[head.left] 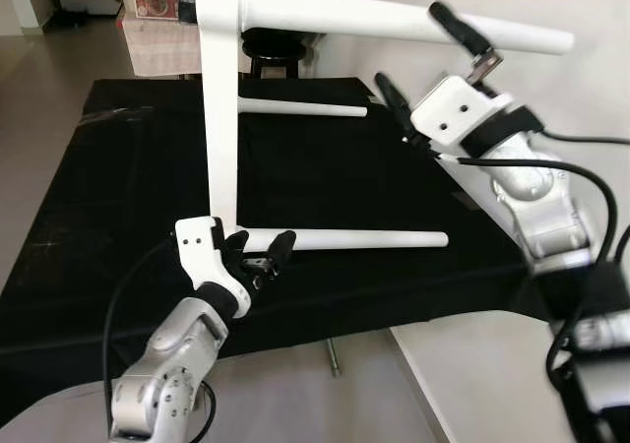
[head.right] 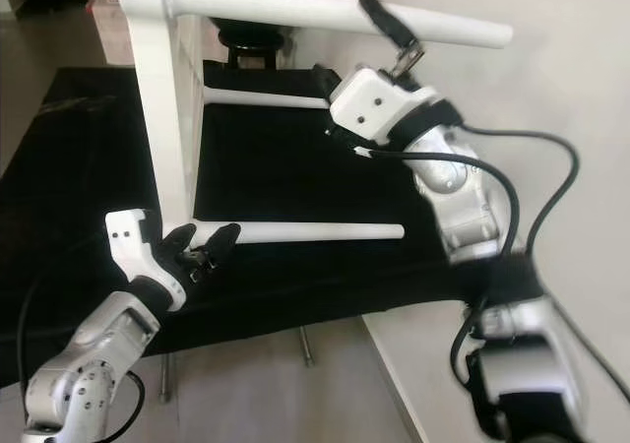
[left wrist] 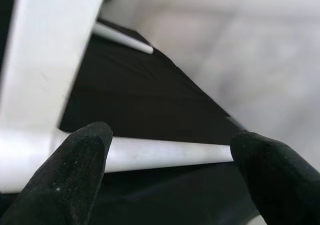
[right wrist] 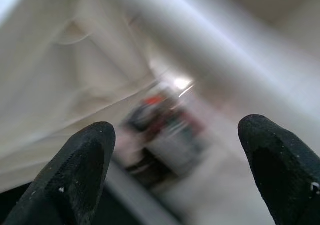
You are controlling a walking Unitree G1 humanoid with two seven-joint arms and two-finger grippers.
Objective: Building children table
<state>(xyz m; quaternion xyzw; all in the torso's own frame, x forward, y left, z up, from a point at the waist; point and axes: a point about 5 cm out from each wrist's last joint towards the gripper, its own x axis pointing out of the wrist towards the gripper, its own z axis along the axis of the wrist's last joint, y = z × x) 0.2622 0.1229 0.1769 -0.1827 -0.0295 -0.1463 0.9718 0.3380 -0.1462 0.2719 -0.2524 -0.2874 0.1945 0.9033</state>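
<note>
The left gripper (head.left: 260, 253) has its black fingers (left wrist: 75, 170) spread, beside the root of the lower round white leg (head.left: 374, 239). The right gripper (head.left: 425, 74) is also spread beside the upper white leg (head.left: 394, 20). Neither grips, so I judge the white wooden tabletop (head.left: 219, 98), standing on edge on the black-covered workbench (head.left: 118, 197), could tip or slide if nudged.

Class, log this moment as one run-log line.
left end effector: open at lower table leg | right end effector: open beside upper leg | tabletop: on edge, black cloth
</note>
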